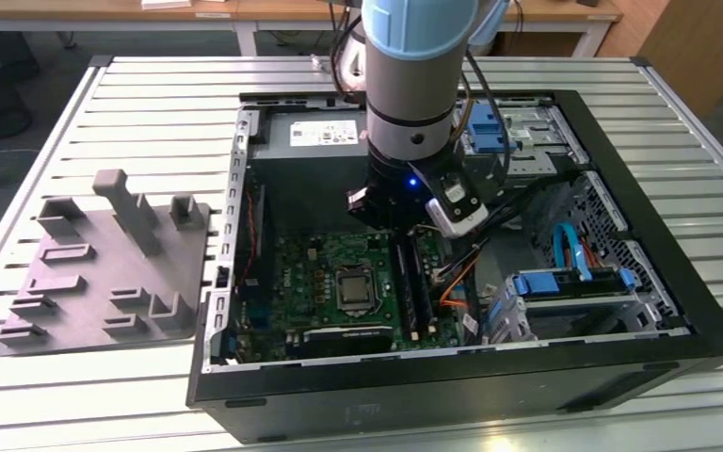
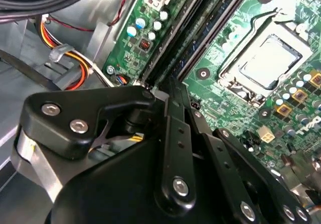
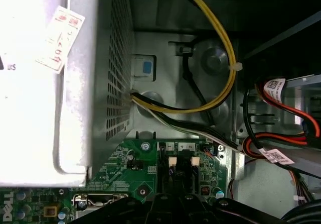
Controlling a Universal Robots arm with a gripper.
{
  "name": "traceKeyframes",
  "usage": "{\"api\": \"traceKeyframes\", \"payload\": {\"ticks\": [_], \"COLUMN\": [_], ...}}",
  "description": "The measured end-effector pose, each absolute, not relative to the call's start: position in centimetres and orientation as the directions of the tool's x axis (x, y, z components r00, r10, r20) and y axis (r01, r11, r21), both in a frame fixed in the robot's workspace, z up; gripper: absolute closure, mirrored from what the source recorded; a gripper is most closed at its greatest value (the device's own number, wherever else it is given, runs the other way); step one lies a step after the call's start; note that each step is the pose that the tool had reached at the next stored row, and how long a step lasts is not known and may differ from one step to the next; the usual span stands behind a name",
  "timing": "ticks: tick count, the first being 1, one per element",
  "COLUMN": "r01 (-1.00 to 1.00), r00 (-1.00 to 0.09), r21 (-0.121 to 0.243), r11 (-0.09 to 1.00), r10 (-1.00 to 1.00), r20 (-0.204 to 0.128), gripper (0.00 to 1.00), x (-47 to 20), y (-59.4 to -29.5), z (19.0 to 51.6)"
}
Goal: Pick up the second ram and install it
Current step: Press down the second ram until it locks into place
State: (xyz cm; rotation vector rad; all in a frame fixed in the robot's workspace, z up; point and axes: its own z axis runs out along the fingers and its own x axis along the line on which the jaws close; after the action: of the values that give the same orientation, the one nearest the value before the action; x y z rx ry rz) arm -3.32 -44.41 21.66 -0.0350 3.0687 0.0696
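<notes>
My gripper [image 1: 399, 226] hangs low inside the open computer case [image 1: 663, 311], right over the far end of the long black memory slots [image 1: 412, 282] on the green motherboard [image 1: 324, 273]. In the second wrist view the black fingers [image 2: 175, 113] come together to a tip at the slots' end [image 2: 168, 86]; the gripper is shut and nothing shows between them. The slots [image 2: 200, 33] run away from the tip beside the processor socket [image 2: 266, 58]. I cannot tell whether the second ram sits in a slot. The first wrist view has the slot ends with white latches [image 3: 173, 161].
The grey power supply [image 1: 312, 141] stands just behind the gripper, with yellow and black cables [image 3: 220, 48] beside it. Blue drive brackets [image 1: 563, 282] and orange and red cables [image 1: 456, 282] fill the case's right side. A grey parts fixture [image 1: 98, 264] lies on the slatted table to the left.
</notes>
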Motion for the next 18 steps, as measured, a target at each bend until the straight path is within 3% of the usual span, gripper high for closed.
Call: {"api": "traceKeyframes", "payload": {"ticks": [8, 18], "r01": [-0.024, -0.024], "r00": [-0.997, -0.997], "r21": [0.038, 0.020], "r11": [0.999, 0.999], "r10": [-0.022, -0.023], "r20": [-0.072, -0.072], "gripper": [0.90, 0.90], "x": [-3.3, -3.3], "y": [-44.7, -49.3], "z": [23.1, 22.9]}}
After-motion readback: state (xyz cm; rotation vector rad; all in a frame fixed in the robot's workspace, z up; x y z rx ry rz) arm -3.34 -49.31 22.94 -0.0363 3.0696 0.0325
